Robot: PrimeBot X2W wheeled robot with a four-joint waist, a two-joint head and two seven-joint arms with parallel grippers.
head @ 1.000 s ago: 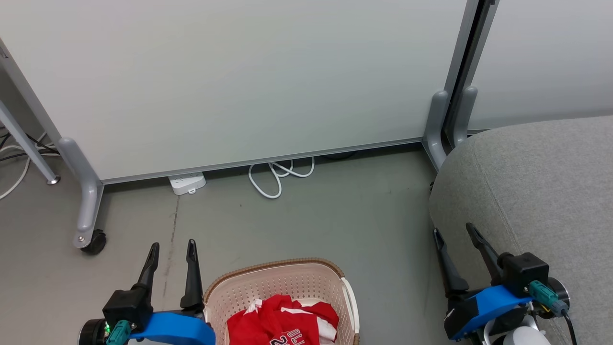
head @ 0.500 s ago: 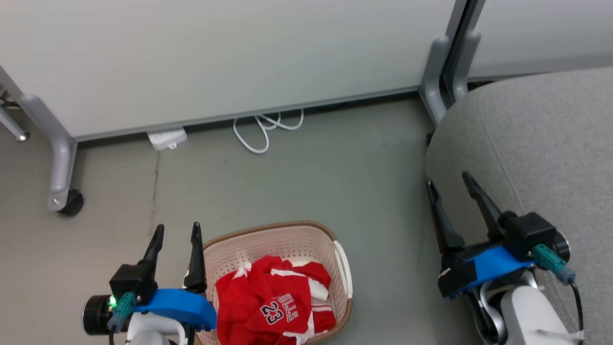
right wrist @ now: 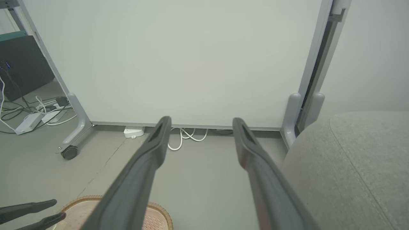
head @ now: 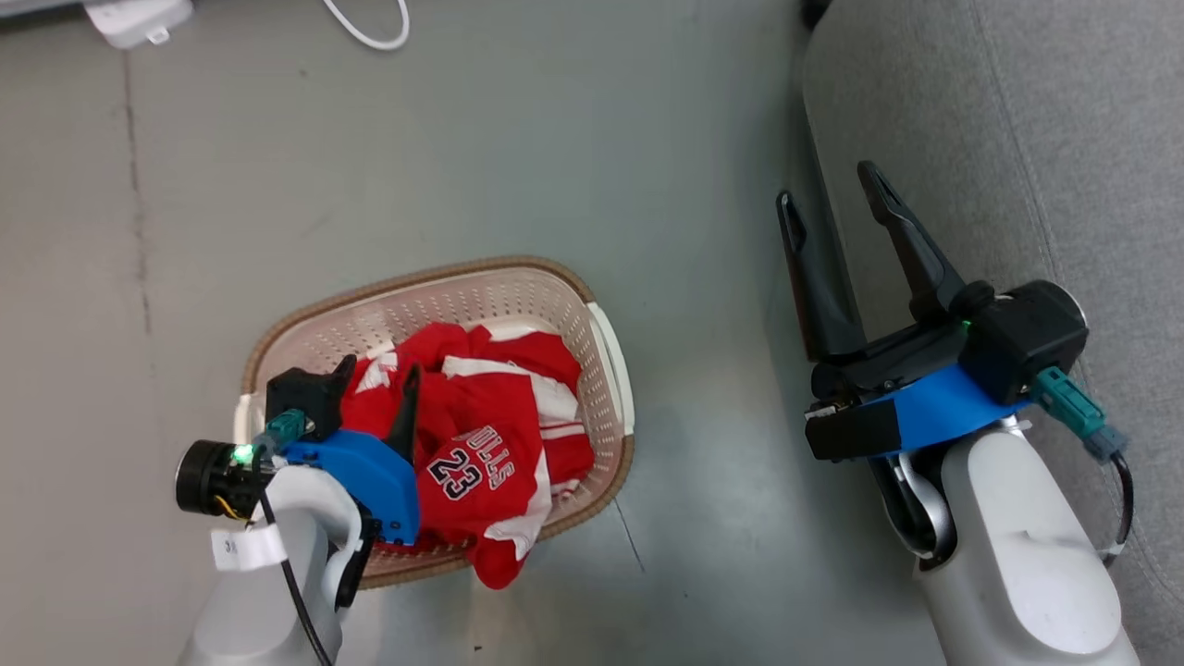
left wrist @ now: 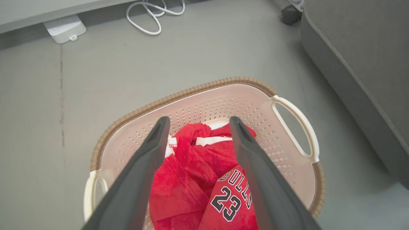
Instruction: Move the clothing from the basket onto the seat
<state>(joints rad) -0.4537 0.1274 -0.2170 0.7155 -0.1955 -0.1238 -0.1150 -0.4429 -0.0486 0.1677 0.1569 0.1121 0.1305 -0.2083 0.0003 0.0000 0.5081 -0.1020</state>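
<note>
**Soft, even light; sharp head view, wide-angle wrist views**

The light is bright and diffuse; its source cannot be told. On the floor (head: 555, 139) the shadows are weak and soft-edged, beside the seat (head: 1064, 111) and under the basket (head: 612, 370). In the wrist views the near fingers (left wrist: 134, 185) look slightly soft, and the frame of the partition (right wrist: 179, 64) leans outward at the edges.

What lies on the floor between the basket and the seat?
Nothing: the floor between the basket and the seat is bare, as the left wrist view shows.

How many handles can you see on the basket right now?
2. One white handle is on the side of the basket facing the seat; the other is on the opposite side, partly behind the left gripper.
</note>
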